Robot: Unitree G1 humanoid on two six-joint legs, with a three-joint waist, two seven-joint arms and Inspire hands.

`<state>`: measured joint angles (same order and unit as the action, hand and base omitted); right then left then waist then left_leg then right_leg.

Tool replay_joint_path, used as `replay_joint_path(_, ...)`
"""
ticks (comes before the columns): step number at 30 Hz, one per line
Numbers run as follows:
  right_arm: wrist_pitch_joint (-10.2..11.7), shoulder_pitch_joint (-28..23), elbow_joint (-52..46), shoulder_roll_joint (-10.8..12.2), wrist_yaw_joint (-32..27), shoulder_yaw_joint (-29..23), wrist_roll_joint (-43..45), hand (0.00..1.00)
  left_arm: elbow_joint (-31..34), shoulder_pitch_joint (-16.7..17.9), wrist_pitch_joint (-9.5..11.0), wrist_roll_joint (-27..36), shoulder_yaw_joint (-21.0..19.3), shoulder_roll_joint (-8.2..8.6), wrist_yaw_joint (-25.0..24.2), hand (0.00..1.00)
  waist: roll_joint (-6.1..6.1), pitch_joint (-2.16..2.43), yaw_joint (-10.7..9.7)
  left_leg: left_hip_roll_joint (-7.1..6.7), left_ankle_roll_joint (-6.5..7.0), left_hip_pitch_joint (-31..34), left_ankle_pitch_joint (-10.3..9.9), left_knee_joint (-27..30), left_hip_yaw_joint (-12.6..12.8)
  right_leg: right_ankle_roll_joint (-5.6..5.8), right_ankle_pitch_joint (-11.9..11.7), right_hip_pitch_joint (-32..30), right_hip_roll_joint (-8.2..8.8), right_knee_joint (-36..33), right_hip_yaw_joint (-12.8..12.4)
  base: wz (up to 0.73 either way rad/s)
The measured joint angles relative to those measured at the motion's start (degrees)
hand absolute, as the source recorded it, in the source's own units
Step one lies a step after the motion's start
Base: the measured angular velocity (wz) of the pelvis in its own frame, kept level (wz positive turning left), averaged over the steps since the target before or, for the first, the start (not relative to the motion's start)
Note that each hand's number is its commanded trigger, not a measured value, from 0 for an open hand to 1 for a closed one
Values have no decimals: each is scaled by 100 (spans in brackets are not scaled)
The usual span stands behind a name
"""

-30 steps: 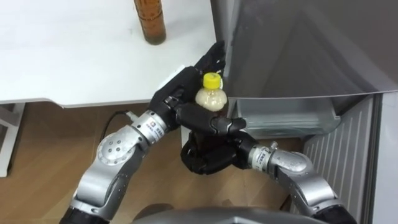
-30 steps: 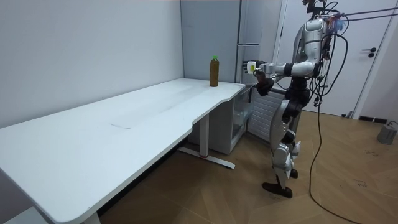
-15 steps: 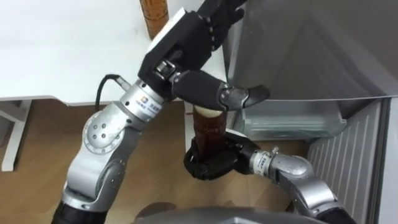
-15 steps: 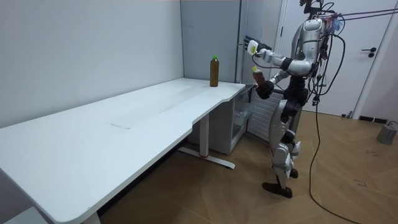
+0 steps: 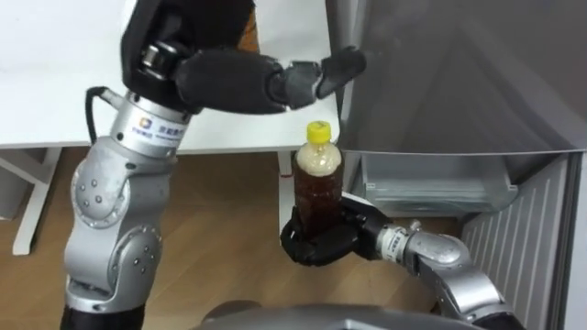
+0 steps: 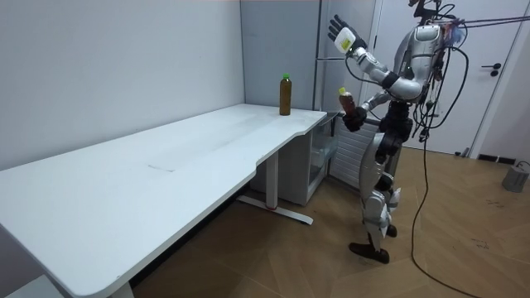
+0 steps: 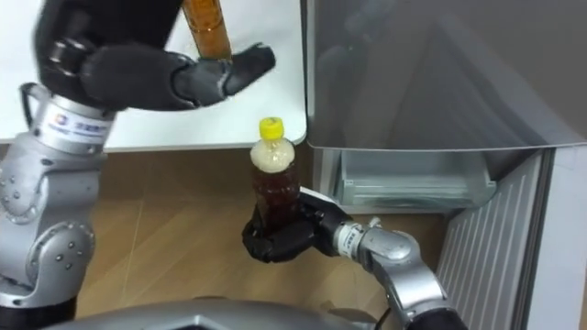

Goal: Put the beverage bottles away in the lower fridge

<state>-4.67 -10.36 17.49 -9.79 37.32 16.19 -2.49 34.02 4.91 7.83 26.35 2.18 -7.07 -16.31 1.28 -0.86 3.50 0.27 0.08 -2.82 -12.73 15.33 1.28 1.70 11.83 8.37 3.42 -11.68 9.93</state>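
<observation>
Left hand [image 5: 225,78] is up high at the left of my head-camera feed, fingers straight and spread with the thumb pointing toward the fridge. It holds nothing. In the room view I see the same hand lifted above shoulder height, palm open, in front of the fridge.

Below and behind it is the white desk [image 5: 55,82]. A second bottle [image 7: 206,27] of brown drink stands upright near the desk's far corner. The left hand partly covers it in the head views, and the room view shows its green cap.

Centre of the feed: the task bottle [image 5: 318,188], brown drink, yellow cap [image 5: 317,131], upright and off the desk, held over the wooden floor [image 5: 211,211] just beside the desk's edge. Right hand [image 5: 321,246] comes in from lower right and its fingers are wrapped round the bottle's base, clamped on it. The bottle is not in the fridge yet.

Right side: the grey fridge [image 5: 459,73], upper front closed. Under it the lower compartment is open, and I see a clear drawer [image 5: 431,179] inside. A ribbed panel [image 5: 514,243] is at far right. The robot stands upright at the desk's end, facing the fridge.
</observation>
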Motion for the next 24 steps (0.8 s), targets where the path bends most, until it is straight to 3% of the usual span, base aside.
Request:
replay_joint_path(4, 114, -152, 1, 7, -55, -193, -12, 100, 138, -43, 277, 2, -527, 0, 500, 0, -26, -2, 182, -2, -8, -36, 9, 2, -16, -1, 1, -4, -5, 32, 7, 0)
replay_joint_path(7, 186, -361, 16, 20, -149, -287, -22, 100, 232, -36, 491, -7, -823, 7, 1005, 0, -84, 43, 320, -19, -8, -124, 8, 0, -53, 0, 1, 122, -5, 128, 37, 7)
replay_joint_path(9, 232, -469, 10, 37, -209, -298, -14, 100, 304, -36, 752, -164, -955, 53, 1544, 0, -110, 49, 413, -24, -10, -197, 7, -16, -71, -3, -2, 229, -6, 197, 75, 6)
replay_joint_path(11, 250, -471, 12, 35, -224, -313, -13, 100, 305, -36, 874, -379, -1073, 123, 2001, 0, -105, 47, 441, -28, -11, -207, 7, -16, -135, -3, -2, 262, -6, 202, 123, 11)
replay_joint_path(15, 345, -477, 15, 21, -360, -333, -13, 100, 304, -35, 968, -579, -1310, 139, 3054, 0, -88, 38, 558, -24, -26, -208, 16, -51, -157, -4, -3, 264, -11, 194, 169, 5)
replay_joint_path(19, 341, -499, 15, 36, -431, -357, -12, 100, 287, -34, 1084, -715, -1477, 164, 3763, 0, -109, 31, 658, -28, -27, -193, 17, -110, -157, -5, -3, 259, -11, 208, 165, 0)
replay_joint_path(24, 327, -503, 14, 42, -602, -351, -32, 100, 210, -4, 1089, -757, -1732, 190, 4733, 0, -176, 65, 756, -45, -26, -205, 19, -93, -177, -10, -8, 301, -12, 302, 167, 1)
